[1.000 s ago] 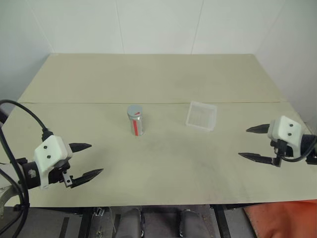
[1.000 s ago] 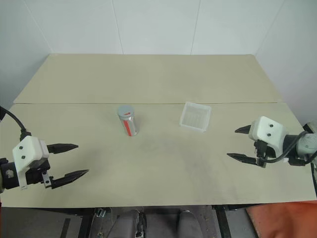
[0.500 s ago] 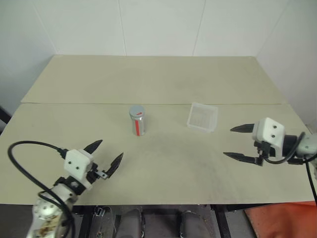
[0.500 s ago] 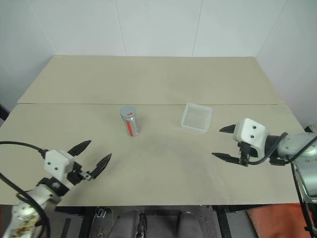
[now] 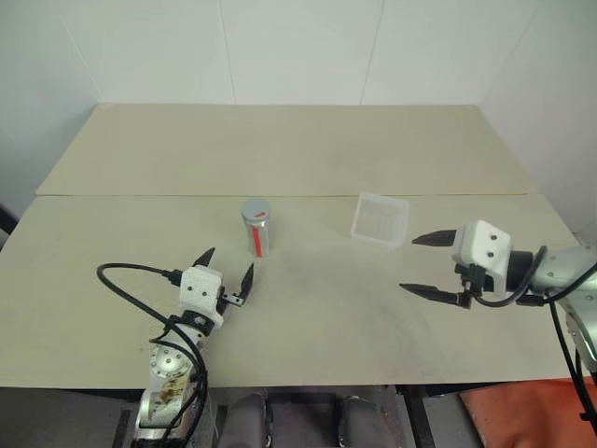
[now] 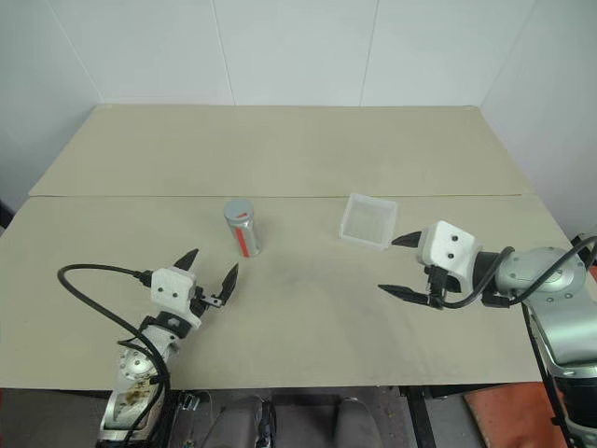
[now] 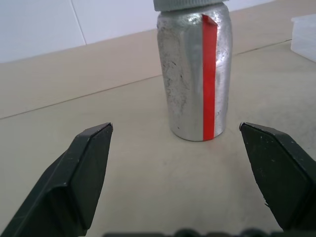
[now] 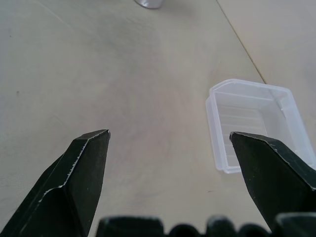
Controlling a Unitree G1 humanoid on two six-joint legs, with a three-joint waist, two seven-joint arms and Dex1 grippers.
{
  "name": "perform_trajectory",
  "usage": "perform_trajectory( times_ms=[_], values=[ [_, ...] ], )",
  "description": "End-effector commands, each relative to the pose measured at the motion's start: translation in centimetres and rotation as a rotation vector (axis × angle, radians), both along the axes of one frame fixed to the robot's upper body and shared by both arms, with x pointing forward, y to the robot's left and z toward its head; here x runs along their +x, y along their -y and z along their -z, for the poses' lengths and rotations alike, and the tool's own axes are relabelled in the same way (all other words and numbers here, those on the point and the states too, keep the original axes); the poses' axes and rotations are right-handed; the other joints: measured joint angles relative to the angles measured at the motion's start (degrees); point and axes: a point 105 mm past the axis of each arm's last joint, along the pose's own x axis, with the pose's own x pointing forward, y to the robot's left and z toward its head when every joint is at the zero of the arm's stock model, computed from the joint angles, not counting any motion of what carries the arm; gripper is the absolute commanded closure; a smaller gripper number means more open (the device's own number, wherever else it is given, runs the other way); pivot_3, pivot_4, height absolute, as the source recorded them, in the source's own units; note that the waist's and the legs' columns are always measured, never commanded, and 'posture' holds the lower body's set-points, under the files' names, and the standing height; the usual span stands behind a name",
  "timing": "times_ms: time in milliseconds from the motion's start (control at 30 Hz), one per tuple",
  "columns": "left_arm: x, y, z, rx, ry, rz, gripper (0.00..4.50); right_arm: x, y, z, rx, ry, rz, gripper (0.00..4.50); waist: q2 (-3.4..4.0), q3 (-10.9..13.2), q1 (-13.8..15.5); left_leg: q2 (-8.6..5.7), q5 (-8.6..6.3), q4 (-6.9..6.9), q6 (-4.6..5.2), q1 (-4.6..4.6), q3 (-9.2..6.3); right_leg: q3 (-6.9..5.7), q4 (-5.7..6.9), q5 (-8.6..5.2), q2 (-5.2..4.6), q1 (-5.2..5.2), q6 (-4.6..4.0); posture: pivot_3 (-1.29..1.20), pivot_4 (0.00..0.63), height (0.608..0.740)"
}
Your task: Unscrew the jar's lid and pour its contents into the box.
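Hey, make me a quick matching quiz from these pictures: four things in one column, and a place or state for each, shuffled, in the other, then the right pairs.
Things:
1. jar
2. lid
3. box
4. left tool

Places or states:
A. open, pointing at the jar, touching nothing
B. grey, still on top of the jar
C. clear plastic, empty, near the right tool
D. upright, with a red stripe down its side

Pairs: 1-D, 2-B, 3-C, 4-A
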Motion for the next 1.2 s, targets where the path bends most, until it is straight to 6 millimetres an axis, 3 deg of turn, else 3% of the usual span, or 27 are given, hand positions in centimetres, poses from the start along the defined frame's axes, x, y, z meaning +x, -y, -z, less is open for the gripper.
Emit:
perform_trajectory(
  times_ms=[33,333,500,1200],
  values=[
    [0.6,0.8,-1.0,-0.021,0.052,0.037,0.05,-0.2,-0.6,-1.0,0.001,0.047,-0.012,0.0,0.0,0.0,0.0,0.0,0.0,0.0,0.0,0.0,0.0,0.0,0.0,0.0,0.0,0.0,0.0,0.0,0.15,0.74],
    [3.1,2.7,-0.6,-0.021,0.058,0.09,0.05,-0.5,-0.2,-1.1,0.008,0.048,0.021,0.0,0.0,0.0,0.06,-0.03,-0.01,0.01,0.02,-0.08,-0.03,-0.06,-0.04,0.01,-0.02,-0.02,0.02,0.0,0.15,0.74],
    [4.4,2.7,-0.5,-0.021,0.066,0.048,0.05,-0.7,-0.1,-1.4,0.005,0.056,0.027,0.0,0.0,0.0,0.05,-0.03,0.0,0.02,0.01,-0.07,-0.05,-0.09,-0.01,0.01,-0.02,-0.01,0.02,0.0,0.15,0.74],
    [7.2,4.6,-0.1,-0.018,0.11,-0.008,0.05,-0.7,0.4,-1.5,-0.019,0.074,0.052,0.0,0.01,-0.01,0.49,-0.09,0.0,0.04,0.02,-0.09,-0.08,-0.13,-0.03,0.03,-0.07,0.01,0.06,0.0,0.15,0.74]
  ],
)
